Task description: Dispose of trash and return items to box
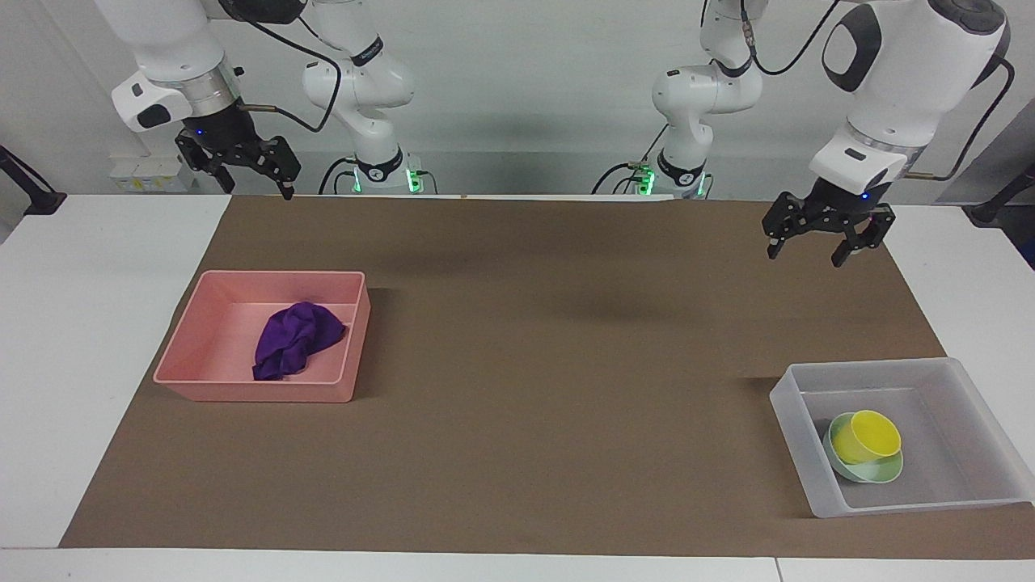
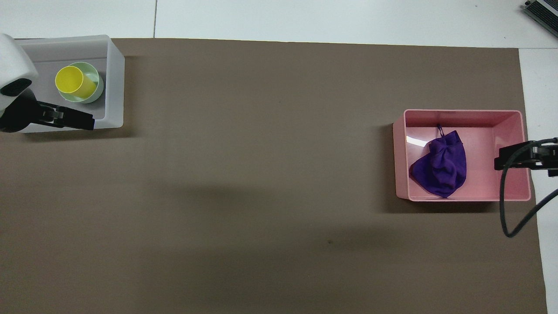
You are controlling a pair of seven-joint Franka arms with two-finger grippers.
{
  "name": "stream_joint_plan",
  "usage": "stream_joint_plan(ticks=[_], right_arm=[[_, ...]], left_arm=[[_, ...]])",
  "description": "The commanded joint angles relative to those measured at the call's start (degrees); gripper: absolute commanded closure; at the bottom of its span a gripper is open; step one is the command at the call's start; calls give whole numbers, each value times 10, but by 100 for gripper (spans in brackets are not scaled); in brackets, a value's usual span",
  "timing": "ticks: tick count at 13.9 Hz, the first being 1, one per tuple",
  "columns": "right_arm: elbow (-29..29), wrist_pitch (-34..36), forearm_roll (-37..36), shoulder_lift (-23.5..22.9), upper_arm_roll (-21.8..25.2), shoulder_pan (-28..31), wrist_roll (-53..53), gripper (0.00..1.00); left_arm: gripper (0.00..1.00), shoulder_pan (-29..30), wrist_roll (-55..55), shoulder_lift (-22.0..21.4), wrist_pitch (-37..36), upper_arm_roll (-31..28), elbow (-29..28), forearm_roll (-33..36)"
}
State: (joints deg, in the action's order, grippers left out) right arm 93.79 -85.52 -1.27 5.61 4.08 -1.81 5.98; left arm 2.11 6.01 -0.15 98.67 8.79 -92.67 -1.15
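Above the brown mat (image 1: 566,364), both jaws are spread and empty — left gripper (image 1: 817,242) and right gripper (image 1: 259,174) are held raised, pointing down. Yellow cup (image 1: 867,436) is nested in the bowl (image 1: 877,473) inside the frosted box (image 1: 796,404); purple rag (image 1: 295,338) is left in the pink bin (image 1: 242,388).

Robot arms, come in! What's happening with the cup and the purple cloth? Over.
Left gripper and right gripper open, empty, raised. Yellow cup in mint bowl inside frosted bin. Purple cloth in pink bin. Nothing in the way.
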Motion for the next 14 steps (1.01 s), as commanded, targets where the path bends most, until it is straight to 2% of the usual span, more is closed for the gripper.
stream_joint_plan(ticks=[1,3,7,9,14], right_arm=[[9,8,3,11,-3,7,-5,0],[8,9,3,11,-3,7,-7,0],[8,4,3,11,-3,3,-5,0],[8,4,3,11,-3,3,-4,0],[9,4,3,11,-3,6,-5,0]], left_arm=[[0,-28,-9,-13,-16,-17,-13,5],[0,-118,-8,-12,-45,-129,2,3],[0,-105,-7,-12,-65,-127,10,2],[0,-74,-7,-11,-69,-94,14,2],[0,-55,-8,-8,-73,-76,15,2]])
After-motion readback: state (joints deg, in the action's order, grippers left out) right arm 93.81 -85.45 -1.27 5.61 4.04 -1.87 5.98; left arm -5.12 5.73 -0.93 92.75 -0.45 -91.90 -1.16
